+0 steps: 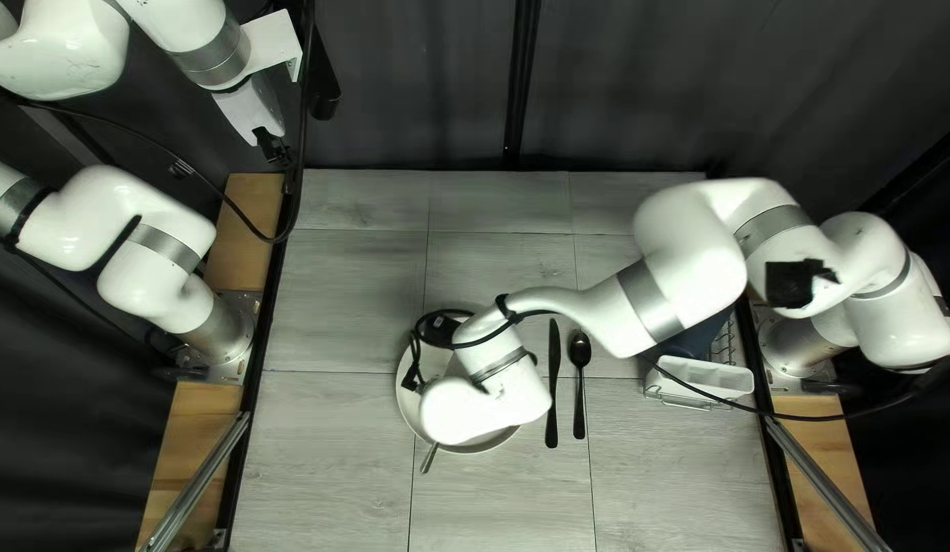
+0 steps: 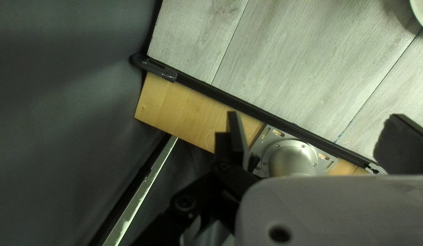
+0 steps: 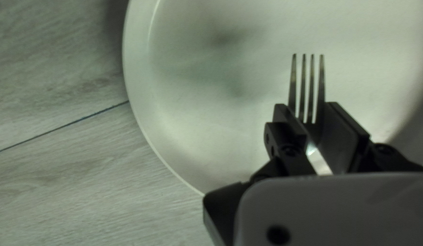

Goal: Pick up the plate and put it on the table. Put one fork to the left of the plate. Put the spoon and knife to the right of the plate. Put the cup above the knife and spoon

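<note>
In the top left view, my right gripper point(image 1: 480, 409), its fingers hidden under the wrist, is over the white plate point(image 1: 407, 407). A fork's handle point(image 1: 428, 460) sticks out past the plate's near rim. The right wrist view shows my right gripper point(image 3: 315, 120) shut on the fork point(image 3: 307, 93), tines pointing ahead over the plate point(image 3: 188, 132). Right of the plate lie a black knife point(image 1: 552, 394) and a black spoon point(image 1: 579, 378). My left gripper point(image 1: 274, 149) is raised beyond the table's far left corner; in its wrist view the left gripper point(image 2: 314, 130) stands open, holding nothing.
At the table's right side are a white container point(image 1: 705, 376), a wire rack point(image 1: 724, 342) and a dark blue object point(image 1: 689, 346), partly covered by my right arm. A cable loops across the plate's far side. The left arm's base plate point(image 2: 327, 157) is bolted at the table's edge.
</note>
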